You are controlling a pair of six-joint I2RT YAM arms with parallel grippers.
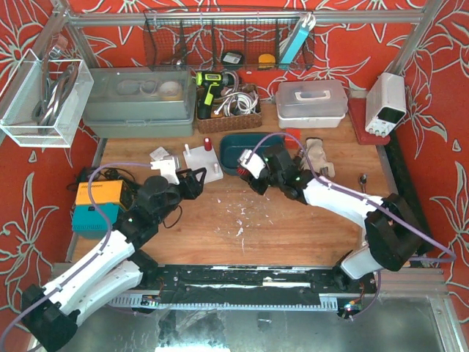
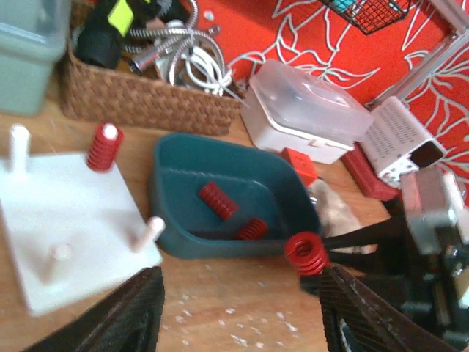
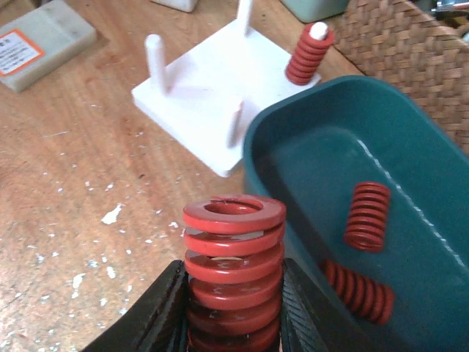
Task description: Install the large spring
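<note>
Red coils of the large steel spring (image 3: 233,249) sit upright between the black fingers of the right gripper (image 3: 233,319), which is clamped on its lower turns; the open top ring faces up. The spring hangs above the wooden table (image 3: 73,220), just beside the rim of the teal plastic tray (image 3: 256,139) and short of the white square peg plate (image 3: 198,95).

Likely trouble lies in alignment. If the bore meets a bare white peg (image 3: 155,62) off-centre, the coil may catch on the tip and twist in the grip, or push the plate, which looks loose, across the table. The tray rim stands close to the nearest peg and could foul the fingers on the way down.

One corner peg already carries a red spring (image 3: 309,55). Two smaller red springs (image 3: 366,216) lie in the tray, with a wicker basket (image 3: 396,44) behind. The left gripper (image 2: 242,323) hovers near the plate, fingers apart and empty.
</note>
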